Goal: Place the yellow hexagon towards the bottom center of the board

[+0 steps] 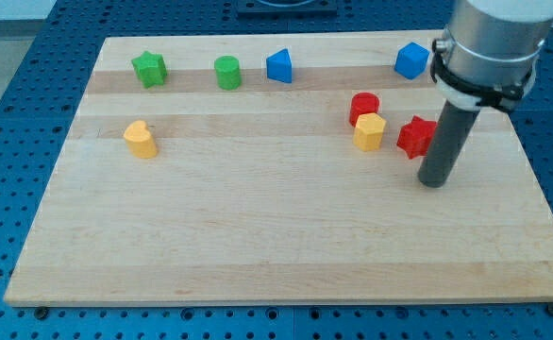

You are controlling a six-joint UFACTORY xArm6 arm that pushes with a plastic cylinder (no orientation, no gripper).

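My tip (432,181) sat on the wooden bench (258,236), just right of the red star block (414,137). No hand on this rod. Yellow hexagon block (369,131) was left of the star, touching the red cylinder (363,107) behind it, right of centre.

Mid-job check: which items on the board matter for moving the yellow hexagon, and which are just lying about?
In the job:
yellow hexagon
my tip, at the view's right of the hexagon
board

Lying about:
red cylinder
red star
yellow heart
green star
green cylinder
two blue blocks
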